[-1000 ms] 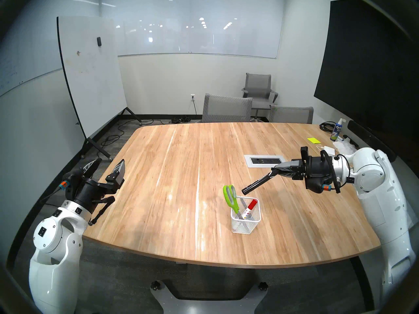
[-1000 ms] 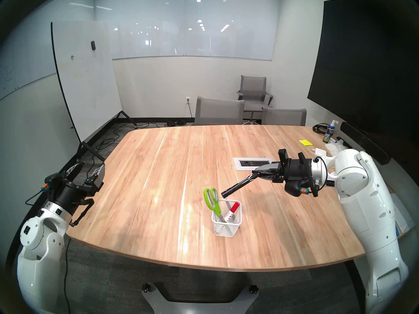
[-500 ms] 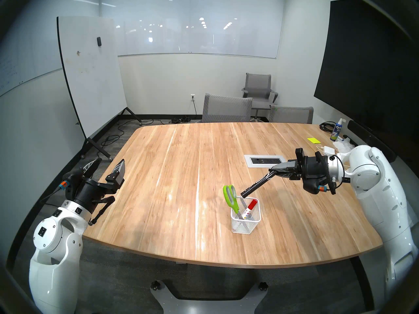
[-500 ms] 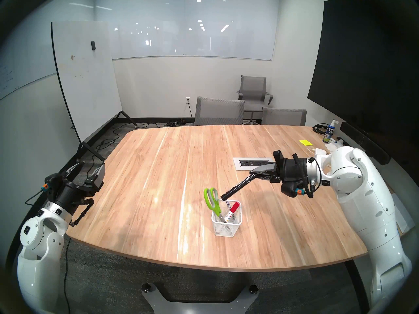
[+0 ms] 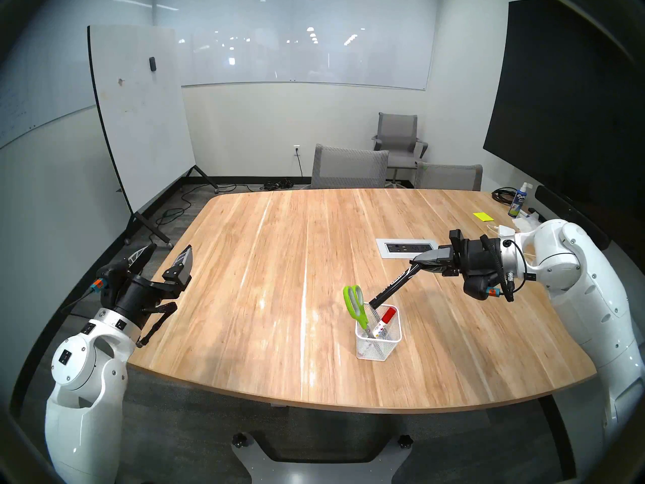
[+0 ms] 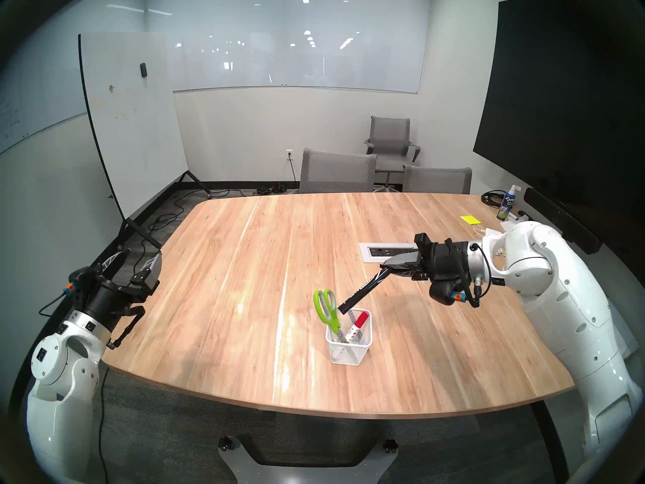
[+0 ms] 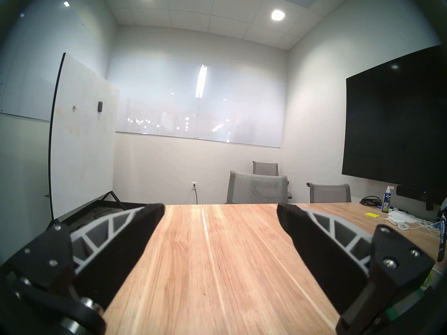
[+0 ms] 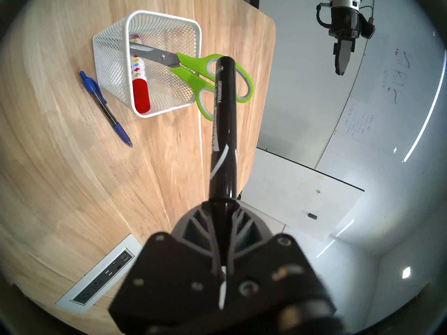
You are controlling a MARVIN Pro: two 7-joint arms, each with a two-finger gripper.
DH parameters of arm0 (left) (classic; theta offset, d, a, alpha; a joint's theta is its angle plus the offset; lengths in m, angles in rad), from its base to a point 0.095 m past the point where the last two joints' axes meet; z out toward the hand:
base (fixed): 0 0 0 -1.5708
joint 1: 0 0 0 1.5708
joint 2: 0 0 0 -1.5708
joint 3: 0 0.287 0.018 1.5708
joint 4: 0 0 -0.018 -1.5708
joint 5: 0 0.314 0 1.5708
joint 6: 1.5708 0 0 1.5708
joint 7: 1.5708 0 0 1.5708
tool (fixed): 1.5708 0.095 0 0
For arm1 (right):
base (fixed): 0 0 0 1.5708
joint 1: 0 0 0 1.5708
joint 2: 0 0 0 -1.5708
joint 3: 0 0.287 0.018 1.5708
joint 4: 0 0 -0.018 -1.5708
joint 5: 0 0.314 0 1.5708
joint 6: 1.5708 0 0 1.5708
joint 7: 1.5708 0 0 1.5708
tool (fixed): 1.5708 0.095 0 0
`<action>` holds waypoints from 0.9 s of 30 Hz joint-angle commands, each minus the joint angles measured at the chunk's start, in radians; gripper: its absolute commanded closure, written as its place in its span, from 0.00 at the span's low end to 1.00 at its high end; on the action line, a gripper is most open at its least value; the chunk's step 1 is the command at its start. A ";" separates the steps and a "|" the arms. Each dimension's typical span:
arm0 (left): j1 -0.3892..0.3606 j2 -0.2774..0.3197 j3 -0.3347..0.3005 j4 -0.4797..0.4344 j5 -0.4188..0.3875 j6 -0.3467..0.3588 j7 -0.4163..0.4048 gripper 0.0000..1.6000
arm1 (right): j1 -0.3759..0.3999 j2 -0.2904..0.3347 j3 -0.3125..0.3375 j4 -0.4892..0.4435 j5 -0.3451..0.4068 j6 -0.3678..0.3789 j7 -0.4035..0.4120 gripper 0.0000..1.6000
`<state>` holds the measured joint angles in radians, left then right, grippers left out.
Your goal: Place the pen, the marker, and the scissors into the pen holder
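A white mesh pen holder [image 5: 378, 347] [image 6: 349, 350] [image 8: 113, 51] stands on the table's near right. In it lean green-handled scissors [image 5: 353, 301] [image 8: 193, 83] and a red-capped marker [image 5: 386, 317] [image 8: 140, 92]. My right gripper [image 5: 413, 262] [image 6: 384, 266] [image 8: 222, 201] is shut on a black marker [image 5: 392, 286] [image 8: 223, 124], slanted down to the left. Its free end sits at the holder's far rim, beside the scissors' handles. A blue pen [image 8: 104, 107] lies on the table beside the holder. My left gripper [image 5: 170, 249] [image 7: 220, 206] is open and empty at the table's left edge.
A power outlet strip [image 5: 406, 248] is set into the table behind my right gripper. At the far right are a spray bottle [image 5: 520, 200], a yellow note pad [image 5: 481, 216] and cables. Grey chairs [image 5: 349, 167] stand beyond the table and a whiteboard [image 5: 139, 116] to the left.
My right arm has moved slightly left, tilting the black marker's free end a little further down at the holder's far rim. The left arm has not moved.
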<state>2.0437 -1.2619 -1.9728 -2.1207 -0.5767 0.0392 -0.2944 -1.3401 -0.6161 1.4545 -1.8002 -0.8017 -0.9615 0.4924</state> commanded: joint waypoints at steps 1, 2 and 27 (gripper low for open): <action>-0.001 0.001 -0.004 -0.017 -0.002 0.003 0.001 0.00 | 0.029 0.071 -0.023 -0.014 -0.060 0.002 -0.119 1.00; -0.001 0.001 -0.004 -0.017 -0.001 0.003 0.001 0.00 | 0.031 0.075 -0.028 -0.015 -0.068 0.002 -0.124 1.00; -0.003 -0.005 -0.006 -0.017 0.002 0.007 -0.003 0.00 | 0.160 0.140 -0.235 0.007 -0.424 0.002 -0.491 1.00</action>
<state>2.0413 -1.2676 -1.9750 -2.1206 -0.5723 0.0431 -0.2993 -1.2458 -0.4993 1.2450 -1.8007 -1.1647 -0.9619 0.0917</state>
